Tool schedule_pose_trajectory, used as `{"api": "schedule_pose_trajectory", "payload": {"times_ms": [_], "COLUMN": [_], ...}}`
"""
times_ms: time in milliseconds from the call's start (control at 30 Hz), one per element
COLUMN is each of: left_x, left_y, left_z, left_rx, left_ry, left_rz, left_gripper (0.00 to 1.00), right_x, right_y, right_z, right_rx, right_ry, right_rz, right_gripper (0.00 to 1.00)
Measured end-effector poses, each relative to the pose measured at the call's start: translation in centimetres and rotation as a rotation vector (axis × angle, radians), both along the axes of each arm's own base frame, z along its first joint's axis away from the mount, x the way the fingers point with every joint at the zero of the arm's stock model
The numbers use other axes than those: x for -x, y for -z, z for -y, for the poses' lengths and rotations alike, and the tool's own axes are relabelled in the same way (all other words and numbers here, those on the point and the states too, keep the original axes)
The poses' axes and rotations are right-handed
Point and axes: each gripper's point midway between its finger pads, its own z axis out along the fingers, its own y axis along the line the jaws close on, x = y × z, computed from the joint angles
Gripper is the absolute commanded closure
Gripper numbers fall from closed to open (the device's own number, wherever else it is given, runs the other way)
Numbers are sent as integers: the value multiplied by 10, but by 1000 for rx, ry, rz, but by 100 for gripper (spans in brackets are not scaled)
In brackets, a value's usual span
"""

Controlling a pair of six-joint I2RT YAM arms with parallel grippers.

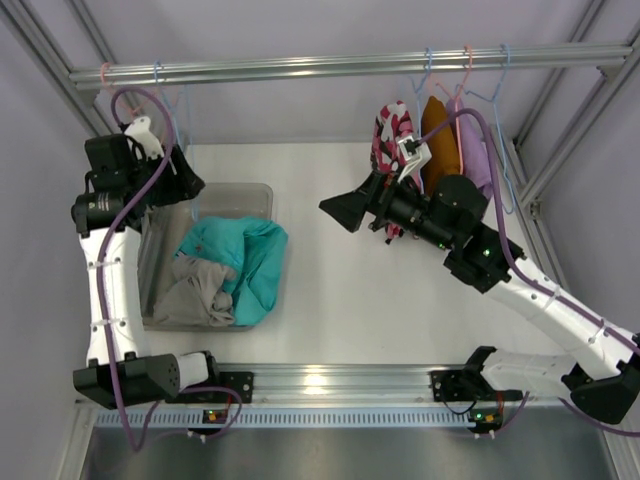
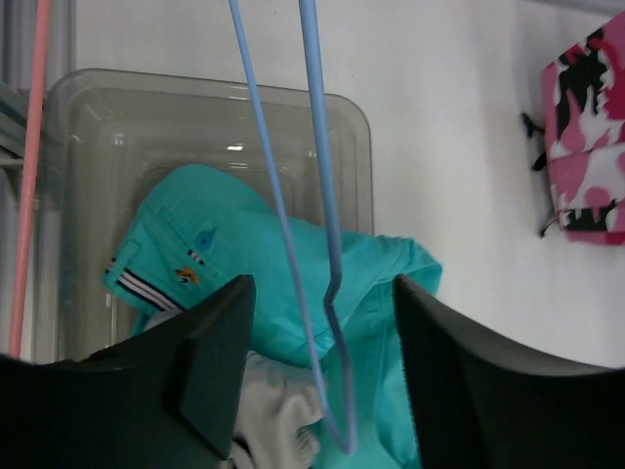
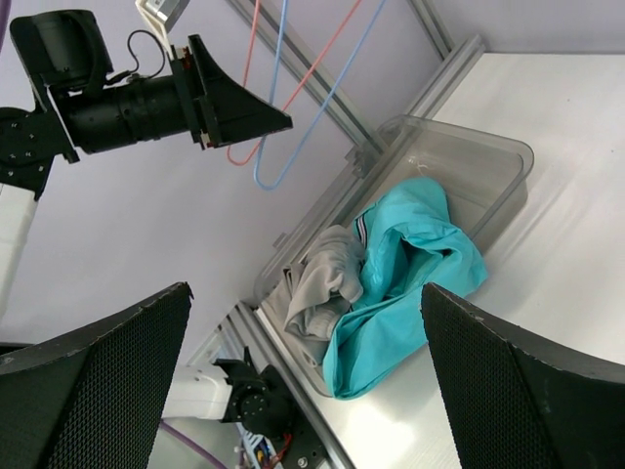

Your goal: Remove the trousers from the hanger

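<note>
Teal trousers (image 1: pixel 245 255) lie crumpled in a clear plastic bin (image 1: pixel 255 192), partly draped over its right rim, beside a grey garment (image 1: pixel 195 290). An empty blue hanger (image 2: pixel 327 293) hangs from the rail, its lower loop between the open fingers of my left gripper (image 2: pixel 322 288), untouched. In the top view my left gripper (image 1: pixel 188 183) is above the bin's far left corner. My right gripper (image 1: pixel 338 212) is open and empty over mid-table, facing the bin (image 3: pixel 459 161). The right wrist view shows the teal trousers (image 3: pixel 410 264).
Pink camouflage (image 1: pixel 393 140), orange (image 1: pixel 438 140) and purple (image 1: pixel 472 150) garments hang on hangers at the rail's right end, just behind my right arm. An empty pink hanger (image 2: pixel 29 195) hangs left of the blue one. The metal rail (image 1: pixel 300 68) spans the back.
</note>
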Motion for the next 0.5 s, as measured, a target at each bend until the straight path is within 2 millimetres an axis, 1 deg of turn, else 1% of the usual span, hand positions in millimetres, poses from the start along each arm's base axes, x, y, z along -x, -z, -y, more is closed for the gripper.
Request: {"api": "schedule_pose_trajectory", "payload": {"times_ms": [33, 67, 100, 267, 333, 433, 500], "left_x": [3, 5, 6, 14, 22, 39, 56], "left_y": [2, 3, 3, 2, -4, -23, -42], "left_z": [0, 0, 0, 1, 3, 10, 17], "left_rx": [-6, -10, -17, -18, -20, -25, -44], "left_ry": [4, 5, 7, 10, 12, 36, 75], "left_rz": [-7, -11, -11, -17, 0, 60, 118], "left_gripper": [22, 5, 1, 1, 1, 1, 1], "right_x": [0, -1, -1, -4, -5, -6, -7], "right_y": [1, 1, 1, 0, -3, -9, -15], "right_z": [1, 1, 1, 5, 9, 20, 31], "right_rx": [5, 5, 9, 28, 38, 59, 78], "right_ry": [2, 4, 7, 27, 40, 75, 109], "right_rz": [2, 5, 11, 44, 70, 127, 174], "right_gripper": [1, 1, 1, 0, 1, 1, 0]}}
